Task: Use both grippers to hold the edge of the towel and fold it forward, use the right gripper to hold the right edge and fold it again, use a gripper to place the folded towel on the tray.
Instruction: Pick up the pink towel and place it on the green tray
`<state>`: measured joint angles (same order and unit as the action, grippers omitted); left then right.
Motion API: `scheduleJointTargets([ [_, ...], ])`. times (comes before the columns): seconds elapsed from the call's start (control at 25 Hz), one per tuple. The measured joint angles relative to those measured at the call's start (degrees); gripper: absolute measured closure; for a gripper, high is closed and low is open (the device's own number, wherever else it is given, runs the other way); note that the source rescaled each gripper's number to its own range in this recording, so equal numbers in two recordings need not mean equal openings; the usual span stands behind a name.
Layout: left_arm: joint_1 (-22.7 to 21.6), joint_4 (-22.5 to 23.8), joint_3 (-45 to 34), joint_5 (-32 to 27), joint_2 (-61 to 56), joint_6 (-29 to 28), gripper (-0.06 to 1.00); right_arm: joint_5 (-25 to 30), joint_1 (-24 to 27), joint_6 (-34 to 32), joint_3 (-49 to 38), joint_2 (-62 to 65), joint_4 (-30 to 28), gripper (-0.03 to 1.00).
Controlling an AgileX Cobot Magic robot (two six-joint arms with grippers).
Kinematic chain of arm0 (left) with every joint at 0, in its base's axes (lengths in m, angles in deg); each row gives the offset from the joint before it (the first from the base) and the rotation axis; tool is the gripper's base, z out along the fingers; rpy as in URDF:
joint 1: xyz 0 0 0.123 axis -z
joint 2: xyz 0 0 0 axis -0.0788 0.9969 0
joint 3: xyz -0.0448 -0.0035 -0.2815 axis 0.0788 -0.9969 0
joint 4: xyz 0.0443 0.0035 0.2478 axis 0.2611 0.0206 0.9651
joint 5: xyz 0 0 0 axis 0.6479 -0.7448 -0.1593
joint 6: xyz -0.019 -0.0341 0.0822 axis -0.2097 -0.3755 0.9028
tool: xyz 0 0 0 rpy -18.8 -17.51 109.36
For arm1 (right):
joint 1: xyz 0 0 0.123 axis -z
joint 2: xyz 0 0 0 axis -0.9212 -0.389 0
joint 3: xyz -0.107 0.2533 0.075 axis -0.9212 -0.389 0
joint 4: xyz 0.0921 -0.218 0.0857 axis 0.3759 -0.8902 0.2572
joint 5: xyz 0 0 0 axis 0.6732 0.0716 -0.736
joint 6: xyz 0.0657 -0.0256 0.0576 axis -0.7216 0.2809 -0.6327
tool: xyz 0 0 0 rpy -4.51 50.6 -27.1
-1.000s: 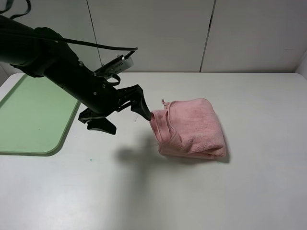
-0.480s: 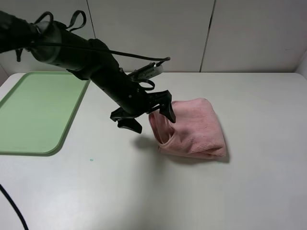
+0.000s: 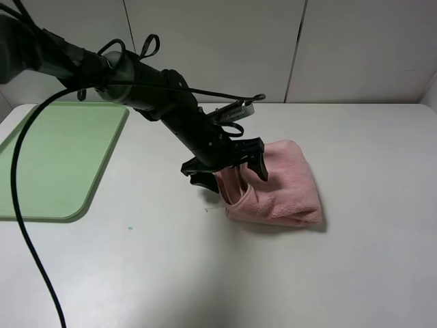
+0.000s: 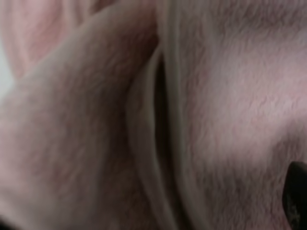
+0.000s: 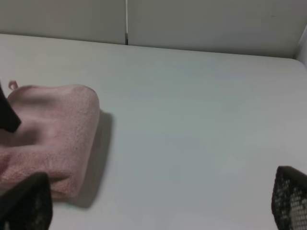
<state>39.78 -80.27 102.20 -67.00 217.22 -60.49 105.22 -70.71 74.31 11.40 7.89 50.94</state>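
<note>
Green plastic is seen at the far left of the high view, where the tray point(image 3: 48, 164) lies bare on the white surface point(image 3: 205, 273) with nothing placed on it. Further right, the left gripper point(image 3: 229, 174) is reached out from the left arm point(image 3: 130, 85) to the near-left edge of the towel point(image 3: 280, 181), its fingers point(image 3: 258, 166) spread wide, one set over the top of the cloth and the other low by the edge; nothing is clamped yet. In the left wrist view the frame is filled with pink terry, layered hems being visible at close range. The towel is found right of centre, well apart from the tray, already doubled into a thick compact bundle, so both folds are judged to be done. What is judged to remain is the grasp on the bundle, the carry leftward and the release on the tray. At the far right, the right gripper point(image 5: 158, 203) is not shown in the high view; in its own wrist view its fingers point(image 5: 290, 199) are held wide apart and empty, with the towel off to one side.
</note>
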Motion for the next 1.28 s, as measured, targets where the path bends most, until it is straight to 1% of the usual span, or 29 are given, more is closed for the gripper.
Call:
scheduleJointTargets([
  [0.12,0.06,-0.07,1.29,-0.24,1.03,0.00,0.00,0.00,0.00,0.00,0.00,0.00,0.00,-0.03],
  [0.4,0.47,-0.13,1.53,0.00,1.28,0.15,0.01,0.00,0.00,0.00,0.00,0.00,0.00,-0.03],
  [0.52,0.47,-0.13,1.53,-0.11,1.33,0.15,0.04,0.00,0.00,0.00,0.00,0.00,0.00,-0.03],
  [0.6,0.47,-0.13,1.53,-0.28,1.39,0.15,0.08,0.00,0.00,0.00,0.00,0.00,0.00,-0.03],
  [0.68,0.47,0.66,1.53,-0.51,1.46,0.15,0.14,0.00,0.00,0.00,0.00,0.00,0.00,-0.03],
  [0.84,0.47,3.22,1.53,-1.15,1.47,0.15,0.32,0.00,0.00,0.00,0.00,0.00,0.00,-0.03],
  [0.96,0.47,3.67,1.53,-1.39,1.47,0.15,0.49,0.00,0.00,0.00,0.00,0.00,0.00,-0.03],
  [1.08,0.47,4.01,1.53,-1.79,1.47,0.15,0.72,0.00,0.00,0.00,0.00,0.00,0.00,-0.03],
  [1.16,0.53,5.27,1.53,-1.86,1.47,0.17,0.85,0.00,0.00,0.00,0.00,0.00,0.00,-0.03],
  [1.28,0.53,6.75,1.53,-1.86,1.47,0.22,0.86,0.00,0.00,0.00,0.00,0.00,0.00,-0.03],
])
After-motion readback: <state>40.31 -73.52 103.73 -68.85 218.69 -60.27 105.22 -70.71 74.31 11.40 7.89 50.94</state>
